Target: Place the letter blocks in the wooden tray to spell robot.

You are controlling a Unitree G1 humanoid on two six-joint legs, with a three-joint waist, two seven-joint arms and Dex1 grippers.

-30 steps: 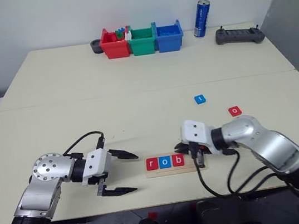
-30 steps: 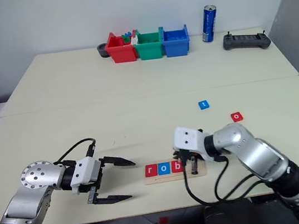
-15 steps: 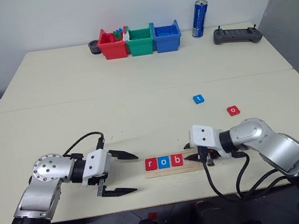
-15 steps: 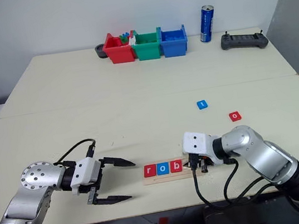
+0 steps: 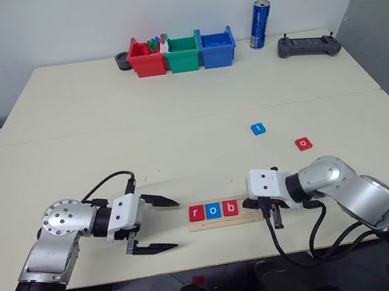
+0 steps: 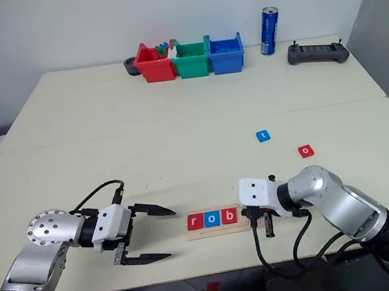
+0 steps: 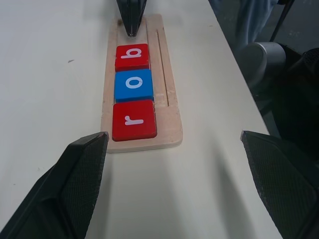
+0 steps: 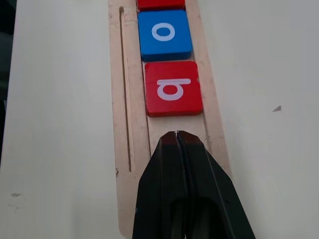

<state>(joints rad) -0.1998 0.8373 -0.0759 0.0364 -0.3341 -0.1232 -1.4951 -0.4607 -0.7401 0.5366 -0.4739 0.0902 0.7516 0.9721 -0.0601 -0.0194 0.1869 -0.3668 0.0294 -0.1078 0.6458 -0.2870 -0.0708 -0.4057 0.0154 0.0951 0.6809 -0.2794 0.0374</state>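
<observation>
A pale cream table is set against a white wall, with a seam running across its middle. Near its front edge the long narrow pale wooden tray is laid with its long axis across the table, from the robot's left to its right. Three flat square letter tiles are seated in it from its left end: a red "r" tile, a blue "o" tile and a red "b" tile, each close beside the next. The tray's right end is hidden in the head views beneath the right gripper, whose two black fingers are pressed together with nothing between them, the tips resting over the bare wood just beyond the "b". The left gripper is held just beside the tray's left end, pointing along it, its fingers spread wide and empty. Well apart, farther back on the right, a blue "t" tile and a red "o" tile lie loose on the table. The contents of the red plastic bin at the far edge are hard to make out.
</observation>
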